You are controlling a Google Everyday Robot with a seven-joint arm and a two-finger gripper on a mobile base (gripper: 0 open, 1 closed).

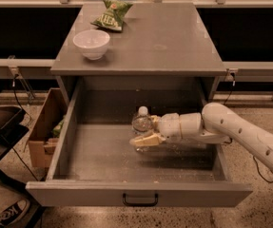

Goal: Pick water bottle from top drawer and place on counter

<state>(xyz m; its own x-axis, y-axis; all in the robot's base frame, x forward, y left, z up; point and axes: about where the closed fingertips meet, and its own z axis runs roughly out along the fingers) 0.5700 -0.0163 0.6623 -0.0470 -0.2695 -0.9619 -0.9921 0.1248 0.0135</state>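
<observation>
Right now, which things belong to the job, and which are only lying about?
Job: water bottle, top drawer, counter, gripper at the bottle inside the drawer.
Lying about: white bowl, green snack bag on the counter, cardboard box beside the drawer.
</observation>
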